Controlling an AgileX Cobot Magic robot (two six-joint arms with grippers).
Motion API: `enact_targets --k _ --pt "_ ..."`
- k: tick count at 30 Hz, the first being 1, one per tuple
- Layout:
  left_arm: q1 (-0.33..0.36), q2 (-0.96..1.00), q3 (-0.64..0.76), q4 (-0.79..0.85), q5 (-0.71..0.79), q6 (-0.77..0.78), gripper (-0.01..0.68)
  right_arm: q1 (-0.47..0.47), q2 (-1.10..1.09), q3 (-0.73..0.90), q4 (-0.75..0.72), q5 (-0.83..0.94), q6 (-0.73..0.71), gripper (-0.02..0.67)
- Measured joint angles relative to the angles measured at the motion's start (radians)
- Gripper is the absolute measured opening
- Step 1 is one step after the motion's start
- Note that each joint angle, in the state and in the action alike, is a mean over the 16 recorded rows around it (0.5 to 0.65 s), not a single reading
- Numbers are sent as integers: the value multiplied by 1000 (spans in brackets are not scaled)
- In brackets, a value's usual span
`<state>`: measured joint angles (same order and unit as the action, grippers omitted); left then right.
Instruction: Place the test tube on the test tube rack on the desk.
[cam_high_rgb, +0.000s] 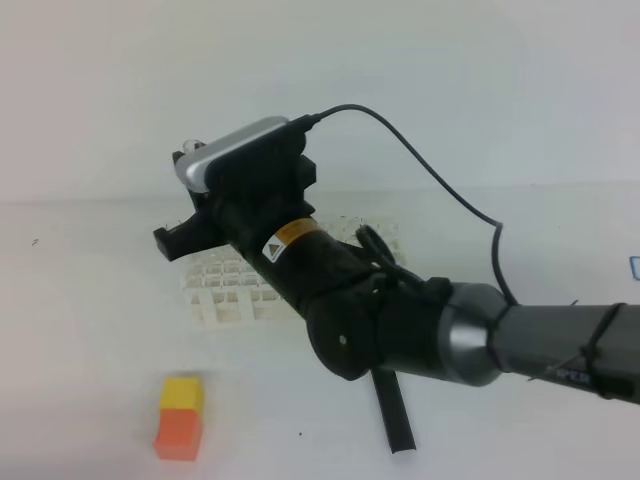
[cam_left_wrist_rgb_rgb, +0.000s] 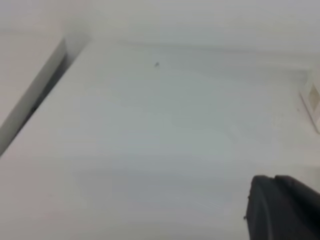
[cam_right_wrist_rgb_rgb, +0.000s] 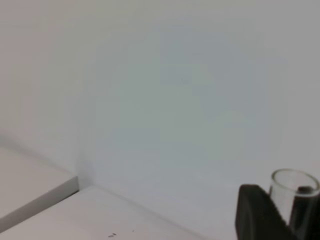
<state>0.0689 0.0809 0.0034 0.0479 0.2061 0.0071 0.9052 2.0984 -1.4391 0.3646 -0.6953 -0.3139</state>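
The test tube shows in the right wrist view as a clear open rim between two black fingers. My right gripper is shut on it. In the high view the right arm reaches across from the right, and its gripper hangs over the far left end of the white test tube rack, which the arm partly hides. The tube itself is not discernible there. My left gripper is a dark shape low over the bare white desk, shut and empty. A corner of the rack shows at that view's right edge.
An orange block with a yellow top stands on the desk in front of the rack, to the left. A black tool lies near the front edge under the right arm. A white wall runs behind the desk.
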Motion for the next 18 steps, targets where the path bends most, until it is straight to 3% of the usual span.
enact_targets --k 18 --pt "0 -111 10 -2 141 -177 -1 15 93 -53 18 -23 -34 128"
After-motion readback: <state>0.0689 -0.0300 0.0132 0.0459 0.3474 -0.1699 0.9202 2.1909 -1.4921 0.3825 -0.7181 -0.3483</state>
